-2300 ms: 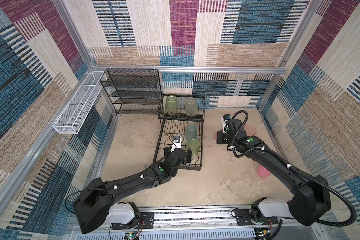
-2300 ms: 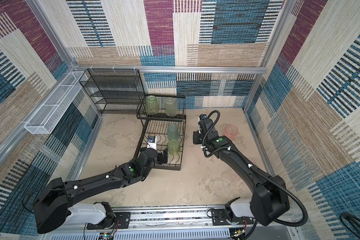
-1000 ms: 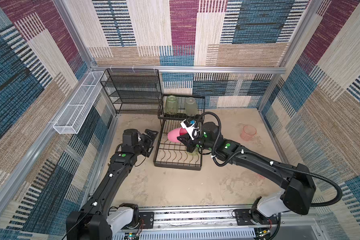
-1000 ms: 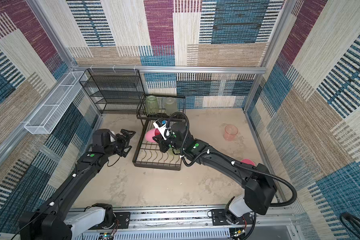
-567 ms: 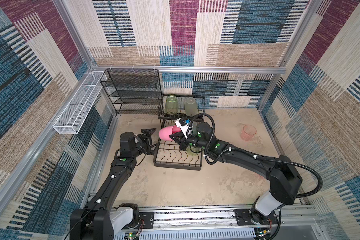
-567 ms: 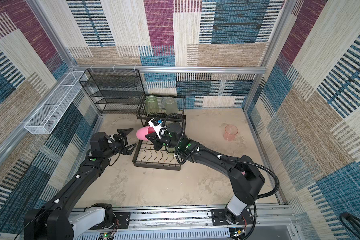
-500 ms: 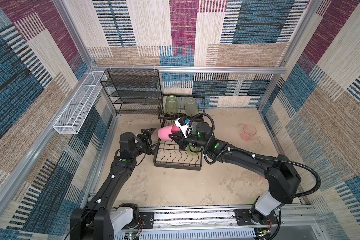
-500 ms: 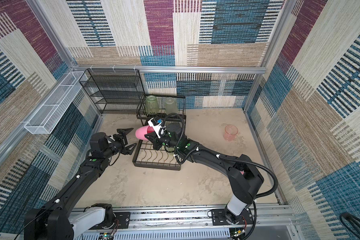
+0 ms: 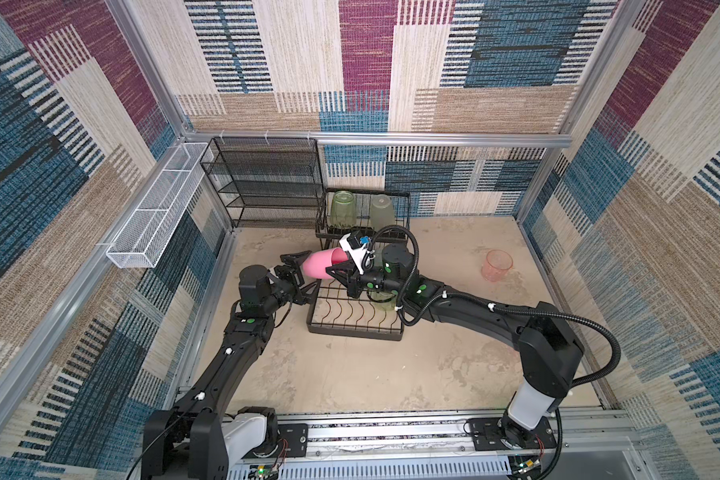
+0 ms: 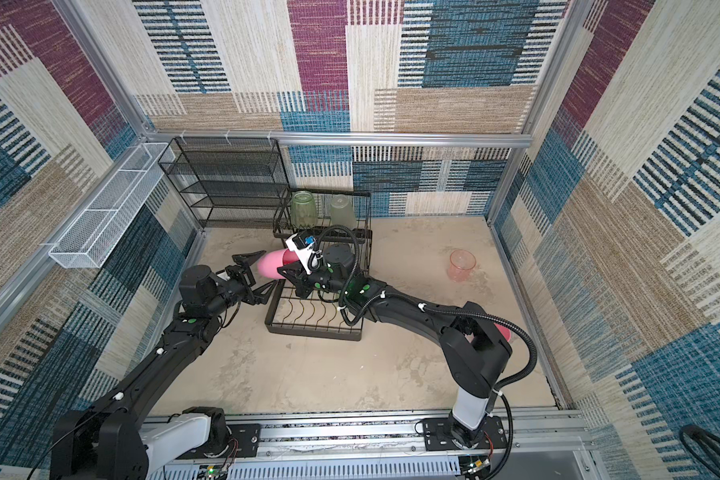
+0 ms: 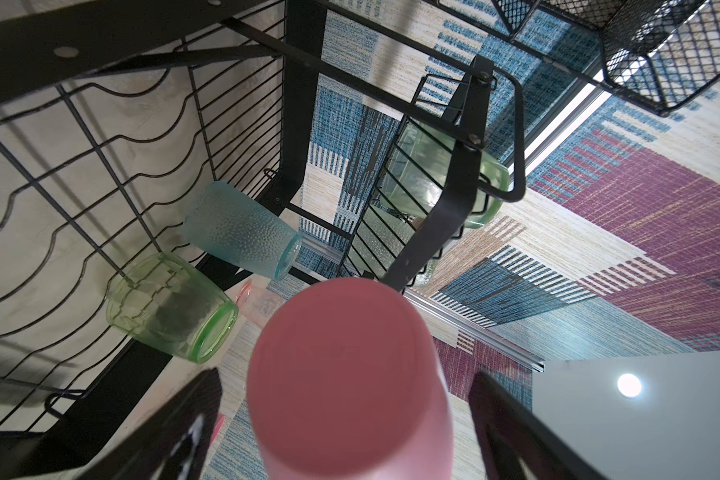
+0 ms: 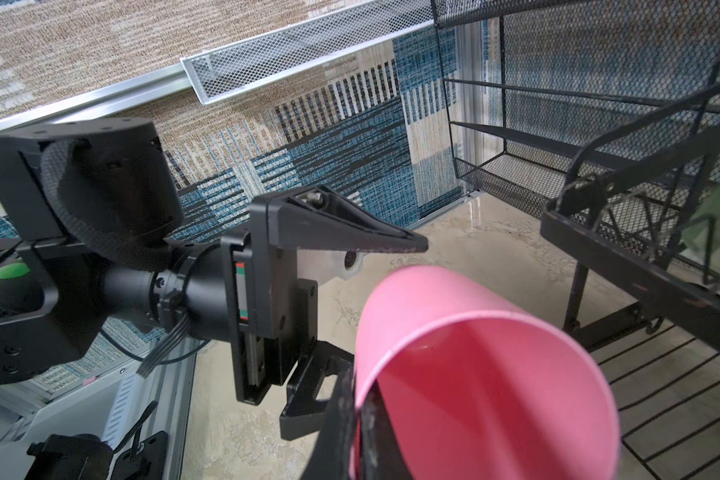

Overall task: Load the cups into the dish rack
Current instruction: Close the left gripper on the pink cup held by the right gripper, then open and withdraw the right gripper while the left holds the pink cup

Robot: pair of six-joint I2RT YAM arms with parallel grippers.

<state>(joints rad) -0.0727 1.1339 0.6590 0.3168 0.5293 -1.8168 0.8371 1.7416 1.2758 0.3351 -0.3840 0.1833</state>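
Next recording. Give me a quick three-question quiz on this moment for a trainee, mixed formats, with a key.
1. True or false: the left gripper is shut on the opaque pink cup.
2. How many cups stand on the raised shelf of the dish rack? A one, B two, C four.
3. Fill in: the clear pink cup stands on the ___, outside the rack.
Key: 1 false: its jaws stand open on either side of the cup's base, while the right gripper pinches the rim. 2 B. 3 table.
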